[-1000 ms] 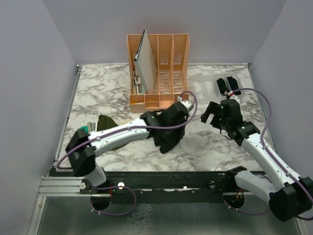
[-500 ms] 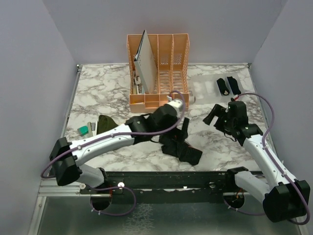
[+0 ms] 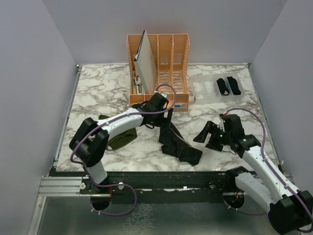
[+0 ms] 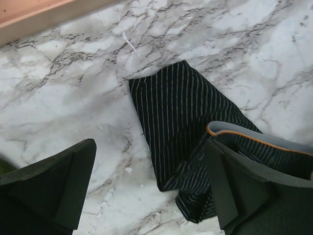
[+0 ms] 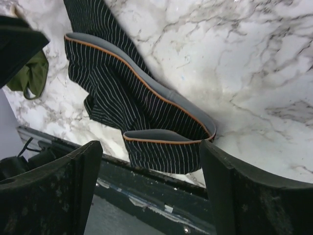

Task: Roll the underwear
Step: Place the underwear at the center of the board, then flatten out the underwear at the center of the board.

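1. Plainly, the left gripper is spread wide, its dark fingers well apart with nothing clamped between them. It hangs low over the striped underwear. In the wrist view the right-hand finger overlaps the cloth's grey waistband; whether it touches cannot be told.
2. The right gripper is likewise fully open and holds nothing. Seen from above, it hovers just to the right of the striped underwear, with its fingers pointed toward the cloth but apart from it.
3. The striped underwear lies unrolled and rumpled on the marble table, near the front edge and between the two grippers. Its orange-piped waistband gapes open at the end nearer the front rail. The other end is a flat, narrow flap reaching toward the orange organiser.
4. The olive-green underwear lies crumpled to the left, partly hidden under the left arm and well apart from the striped one.
5. Two rolled black bundles sit side by side at the far right of the table, well apart from both grippers.
6. The organiser stands at the back centre, with a white panel leaning in its leftmost slot. The left gripper's wrist is just in front of its base.
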Tool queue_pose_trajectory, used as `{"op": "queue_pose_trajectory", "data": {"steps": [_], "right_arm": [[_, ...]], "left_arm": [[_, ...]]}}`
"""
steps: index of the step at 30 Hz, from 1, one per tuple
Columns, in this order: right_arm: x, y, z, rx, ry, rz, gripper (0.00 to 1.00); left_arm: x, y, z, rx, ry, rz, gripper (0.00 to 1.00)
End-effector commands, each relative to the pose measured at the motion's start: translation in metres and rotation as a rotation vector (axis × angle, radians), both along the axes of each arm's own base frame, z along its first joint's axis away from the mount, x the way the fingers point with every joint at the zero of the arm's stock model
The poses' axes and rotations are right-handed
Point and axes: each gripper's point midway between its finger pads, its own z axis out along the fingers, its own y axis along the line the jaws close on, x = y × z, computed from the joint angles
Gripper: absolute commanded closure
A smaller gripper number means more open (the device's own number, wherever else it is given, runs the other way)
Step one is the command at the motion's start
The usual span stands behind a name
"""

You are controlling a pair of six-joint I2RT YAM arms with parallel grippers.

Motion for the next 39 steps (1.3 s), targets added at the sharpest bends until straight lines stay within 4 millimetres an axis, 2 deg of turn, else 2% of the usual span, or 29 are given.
{"op": "queue_pose_trajectory", "data": {"steps": [1, 3, 4, 8, 10, 13, 18, 22, 25, 27, 29, 31, 32, 34, 35, 36, 37, 38, 39], "right_arm": [[-0.018, 0.011, 0.008, 0.014, 0.059, 0.039, 0.18], [-0.025, 0.021, 0.005, -0.017, 0.062, 0.059, 0.27], [-0.027, 0.023, 0.003, -0.047, 0.063, 0.054, 0.27], [-0.029, 0.03, -0.003, -0.171, 0.074, 0.033, 0.22], [-0.026, 0.033, -0.002, -0.227, 0.05, 0.025, 0.21], [-0.02, 0.033, -0.005, -0.294, 0.044, 0.009, 0.19], [-0.014, 0.047, -0.019, -0.334, 0.065, 0.032, 0.21], [-0.016, 0.04, -0.033, -0.428, 0.089, 0.012, 0.34], [-0.015, 0.036, -0.032, -0.433, 0.068, -0.01, 0.51], [-0.011, 0.036, -0.019, -0.403, 0.015, -0.013, 0.65], [-0.009, 0.033, -0.008, -0.387, -0.024, -0.024, 0.86], [-0.009, 0.029, -0.001, -0.379, -0.048, -0.033, 0.97], [-0.01, 0.028, 0.0, -0.377, -0.049, -0.032, 0.99], [-0.014, 0.027, 0.002, -0.369, -0.044, -0.021, 0.99], [-0.016, 0.029, 0.003, -0.359, -0.04, -0.014, 0.95], [-0.018, 0.031, 0.003, -0.344, -0.033, -0.006, 0.85], [-0.02, 0.036, 0.003, -0.322, -0.03, 0.018, 0.74], [-0.023, 0.044, 0.003, -0.292, -0.026, 0.054, 0.62], [-0.025, 0.051, 0.002, -0.271, -0.018, 0.088, 0.53]], "left_arm": [[0.023, -0.006, -0.012, -0.003, 0.02, 0.008, 0.01], [0.029, -0.007, -0.021, 0.005, 0.029, 0.006, 0.01], [0.032, -0.008, -0.025, 0.007, 0.029, 0.001, 0.01], [0.04, -0.013, -0.04, 0.032, 0.037, -0.041, 0.07], [0.036, -0.019, -0.043, 0.012, 0.058, -0.079, 0.08], [0.034, -0.019, -0.052, 0.023, 0.068, -0.093, 0.09], [0.027, -0.021, -0.066, 0.014, 0.1, -0.128, 0.21], [0.021, -0.019, -0.069, 0.003, 0.1, -0.135, 0.24], [0.017, -0.023, -0.073, -0.021, 0.11, -0.164, 0.4], [0.017, -0.025, -0.076, -0.034, 0.109, -0.165, 0.55], [0.018, -0.029, -0.074, -0.08, 0.107, -0.157, 0.62], [0.019, -0.034, -0.069, -0.131, 0.103, -0.156, 0.73], [0.019, -0.036, -0.067, -0.149, 0.1, -0.158, 0.79], [0.02, -0.037, -0.065, -0.161, 0.099, -0.158, 0.91], [0.02, -0.037, -0.064, -0.162, 0.101, -0.159, 0.97], [0.019, -0.036, -0.064, -0.16, 0.104, -0.158, 0.99], [0.019, -0.034, -0.063, -0.152, 0.105, -0.149, 0.96], [0.019, -0.031, -0.062, -0.144, 0.099, -0.135, 0.88], [0.019, -0.028, -0.059, -0.142, 0.089, -0.124, 0.76]]}}
